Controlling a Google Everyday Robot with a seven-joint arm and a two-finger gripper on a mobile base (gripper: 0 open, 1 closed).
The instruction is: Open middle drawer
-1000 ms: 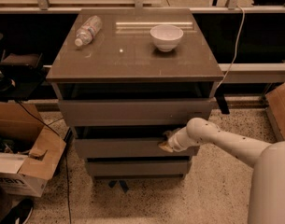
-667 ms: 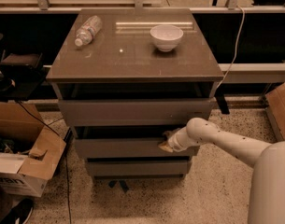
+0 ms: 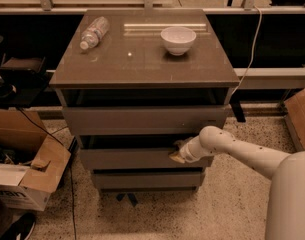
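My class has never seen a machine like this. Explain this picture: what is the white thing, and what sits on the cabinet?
One camera looks down at a three-drawer cabinet from the front. The white tube entering from the lower right is a robot's arm. Its gripper, the hand at the arm's tip, sits at the top edge of the middle drawer, towards its right end. On the cabinet's top are a plastic water bottle, lying on its side, and a white bowl, standing upright.
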